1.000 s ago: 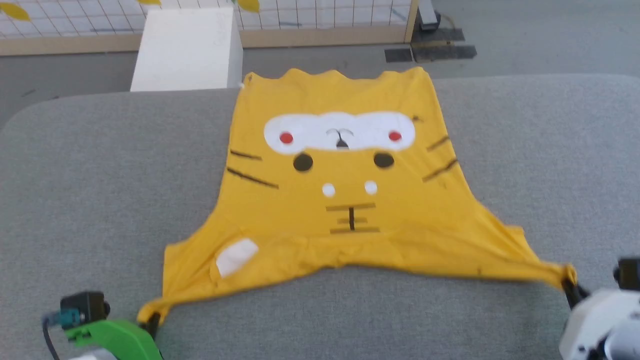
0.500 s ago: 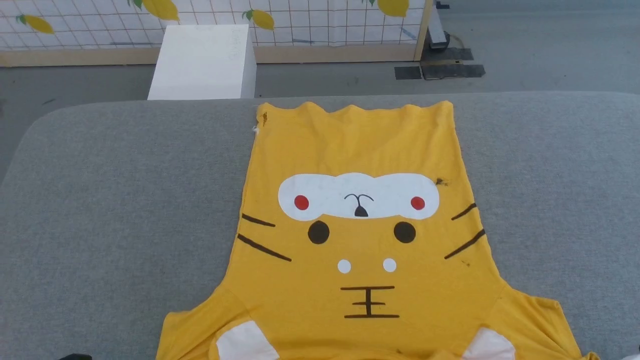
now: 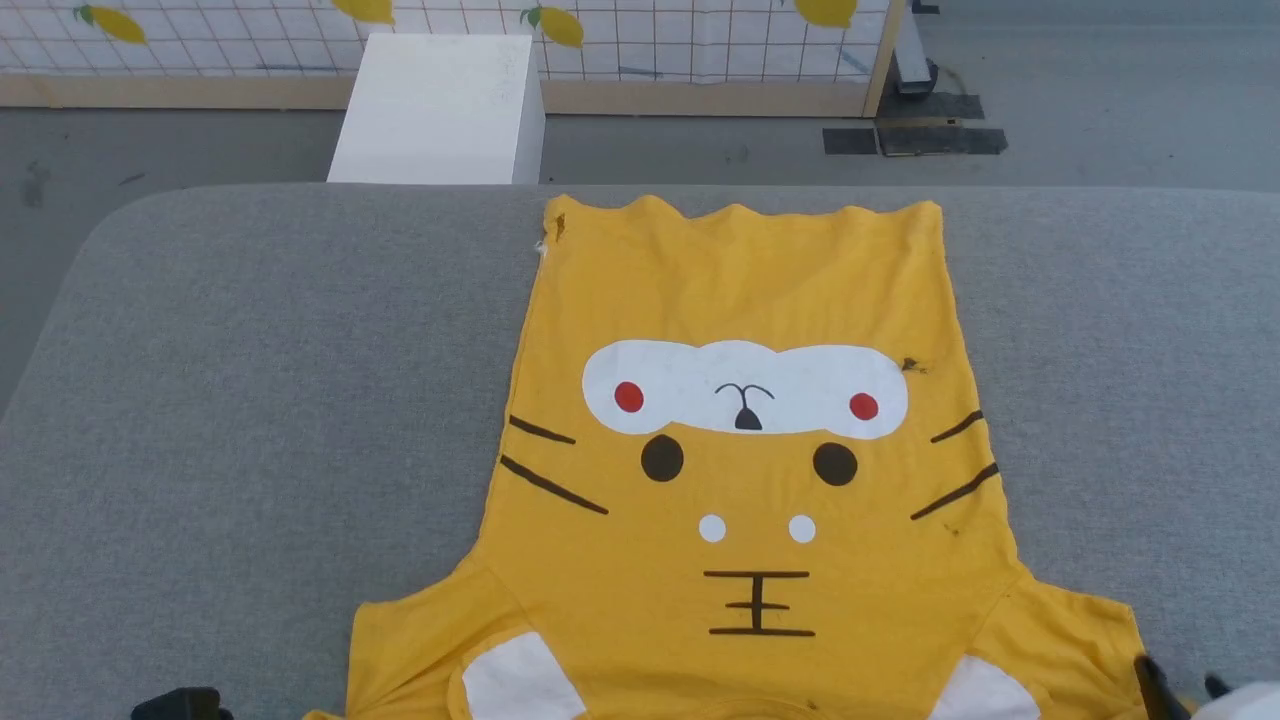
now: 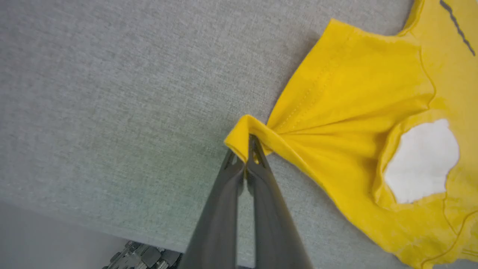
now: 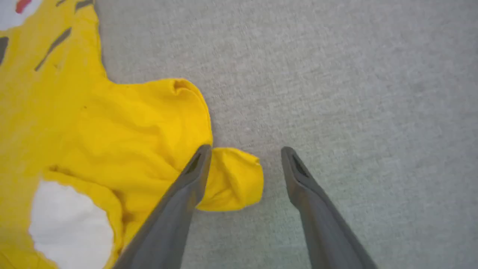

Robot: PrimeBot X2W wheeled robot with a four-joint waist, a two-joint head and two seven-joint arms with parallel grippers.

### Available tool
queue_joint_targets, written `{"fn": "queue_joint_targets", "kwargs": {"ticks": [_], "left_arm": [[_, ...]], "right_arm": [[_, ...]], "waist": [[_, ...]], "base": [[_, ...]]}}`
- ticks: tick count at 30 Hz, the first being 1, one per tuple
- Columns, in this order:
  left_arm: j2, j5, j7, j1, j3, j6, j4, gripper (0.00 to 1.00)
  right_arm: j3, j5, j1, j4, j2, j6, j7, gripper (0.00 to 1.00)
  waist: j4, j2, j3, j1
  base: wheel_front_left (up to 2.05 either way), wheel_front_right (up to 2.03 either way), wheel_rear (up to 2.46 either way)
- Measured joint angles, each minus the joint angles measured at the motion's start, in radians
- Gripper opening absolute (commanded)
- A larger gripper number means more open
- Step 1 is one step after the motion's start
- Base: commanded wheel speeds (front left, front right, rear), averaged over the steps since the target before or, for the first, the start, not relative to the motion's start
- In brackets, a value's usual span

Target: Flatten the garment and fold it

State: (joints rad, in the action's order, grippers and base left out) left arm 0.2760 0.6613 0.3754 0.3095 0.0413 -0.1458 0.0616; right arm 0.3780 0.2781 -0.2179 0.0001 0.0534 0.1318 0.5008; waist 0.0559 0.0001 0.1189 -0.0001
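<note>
The yellow garment [image 3: 740, 300] lies spread face up on the grey table [image 3: 250, 400], hem at the far side, sleeves toward me. It carries a white patch with red dots and dark stripes. My left gripper [image 4: 248, 144] is shut on a bunched tip of the garment [image 4: 354, 97] at its sleeve corner. My right gripper [image 5: 246, 153] stands open, with a loose fold of the other sleeve of the garment [image 5: 142, 123] lying slack between its fingers [image 5: 194, 168]. Dark fingertips of the right gripper [image 3: 1180, 690] also show at the head view's lower right corner.
A white box [image 3: 440, 110] stands on the floor beyond the table's far edge. Behind it runs a wire-grid panel with lemon shapes [image 3: 650, 40] on a wooden frame. Bare grey cloth lies on both sides of the shirt.
The head camera has tilted, so the picture has shifted. My right gripper has opened and let go of the sleeve corner, which has gone slack. The left grip holds as before.
</note>
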Motion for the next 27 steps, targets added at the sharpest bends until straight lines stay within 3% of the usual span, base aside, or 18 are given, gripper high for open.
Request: {"fn": "queue_joint_targets", "kwargs": {"ticks": [8,12,15,20,27], "left_arm": [[-0.003,-0.003,-0.001,-0.026,0.027,0.005,0.030,0.00],[-0.007,-0.004,0.002,-0.044,0.042,0.014,0.050,0.00],[-0.011,-0.007,0.002,-0.066,0.056,0.022,0.062,0.00],[-0.023,-0.011,-0.001,-0.115,0.081,0.033,0.082,0.00],[-0.058,-0.018,-0.034,-0.194,0.121,0.061,0.081,0.00]], "right_arm": [[-0.022,-0.031,0.140,-0.109,-0.003,0.000,-0.222,1.00],[-0.041,-0.060,0.271,-0.086,0.002,0.000,-0.329,1.00],[-0.061,-0.071,0.389,-0.007,0.046,0.000,-0.361,1.00],[-0.063,-0.079,0.618,0.160,0.112,0.000,-0.351,1.00],[-0.061,-0.162,0.906,0.374,0.203,0.000,-0.189,1.00]], "waist": [[0.028,0.0000,0.008,0.0000],[0.054,0.0000,0.019,0.0000],[0.075,0.0000,0.035,0.0000],[0.109,0.0000,0.085,0.0000],[0.163,0.0000,0.189,0.0001]], "base": [[0.00,0.00,0.00],[0.00,0.00,0.00],[0.00,0.00,0.00],[0.00,0.00,0.00],[0.00,0.00,0.00]]}}
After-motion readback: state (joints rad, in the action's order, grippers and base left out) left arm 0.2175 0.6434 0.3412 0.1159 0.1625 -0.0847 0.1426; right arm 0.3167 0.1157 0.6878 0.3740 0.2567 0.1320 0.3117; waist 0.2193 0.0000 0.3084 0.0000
